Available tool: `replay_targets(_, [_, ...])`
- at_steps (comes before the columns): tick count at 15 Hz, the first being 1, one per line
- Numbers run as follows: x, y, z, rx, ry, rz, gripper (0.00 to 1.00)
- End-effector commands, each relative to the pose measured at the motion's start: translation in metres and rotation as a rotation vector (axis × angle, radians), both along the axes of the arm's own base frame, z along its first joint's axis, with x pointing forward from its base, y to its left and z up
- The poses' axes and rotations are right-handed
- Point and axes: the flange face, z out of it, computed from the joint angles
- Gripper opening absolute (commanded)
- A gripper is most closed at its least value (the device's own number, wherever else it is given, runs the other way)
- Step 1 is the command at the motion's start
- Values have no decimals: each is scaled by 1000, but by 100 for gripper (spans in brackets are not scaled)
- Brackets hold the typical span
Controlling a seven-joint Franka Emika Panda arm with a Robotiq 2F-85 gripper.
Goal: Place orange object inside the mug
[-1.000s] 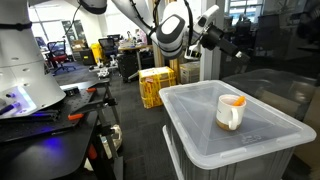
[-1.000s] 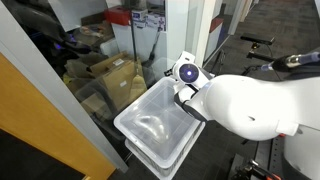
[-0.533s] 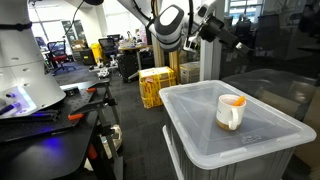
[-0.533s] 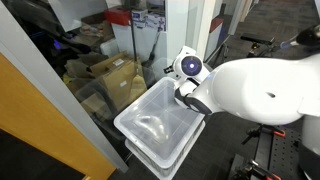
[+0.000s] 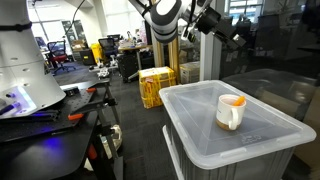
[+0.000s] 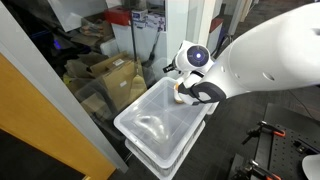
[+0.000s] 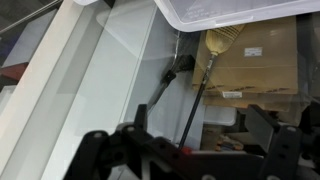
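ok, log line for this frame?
orange object: in mug | mug: upright on bin lid | gripper: open, empty, high above mug

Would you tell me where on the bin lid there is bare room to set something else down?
The lid is bare all round the mug. The widest patch lies between the mug and the lid's left corner, and there is another toward the near edge. The bench at left is mostly bare.
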Motion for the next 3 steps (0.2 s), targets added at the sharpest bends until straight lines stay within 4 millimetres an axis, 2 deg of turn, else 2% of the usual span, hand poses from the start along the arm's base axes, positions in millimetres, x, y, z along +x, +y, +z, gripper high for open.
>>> replay_targets(1, [-1, -1, 1, 4, 3, 4, 100])
replay_targets(3, [-1, -1, 2, 11, 4, 5, 100])
